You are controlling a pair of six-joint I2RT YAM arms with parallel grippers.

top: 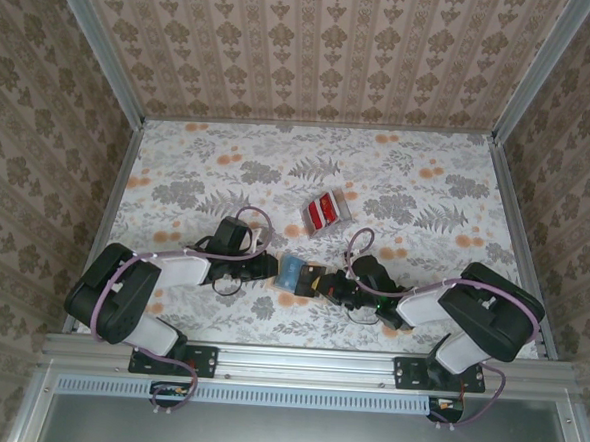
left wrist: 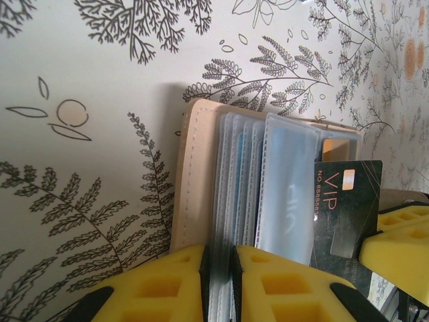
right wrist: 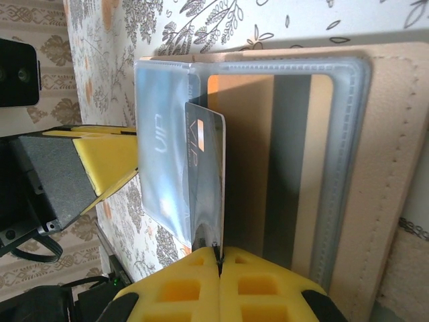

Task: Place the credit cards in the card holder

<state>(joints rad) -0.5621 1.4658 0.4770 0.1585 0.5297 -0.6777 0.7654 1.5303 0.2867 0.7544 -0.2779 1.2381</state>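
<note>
Your right pincer [right wrist: 218,255] is clamped on a long edge of a dark VIP card [right wrist: 206,168]. The card's long axis runs crosswise to the grip, along the clear sleeves [right wrist: 161,154] of the open card holder [right wrist: 382,168]. Your left pincer [left wrist: 218,268] is closed on those sleeves. Holder lies on the surface [top: 228,167] between both arms. Red credit cards [top: 326,211] sit farther back, angled diagonally.

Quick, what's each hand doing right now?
Left hand: closed on the card holder, by its plastic sleeves.
Right hand: closed on a dark VIP card.
</note>
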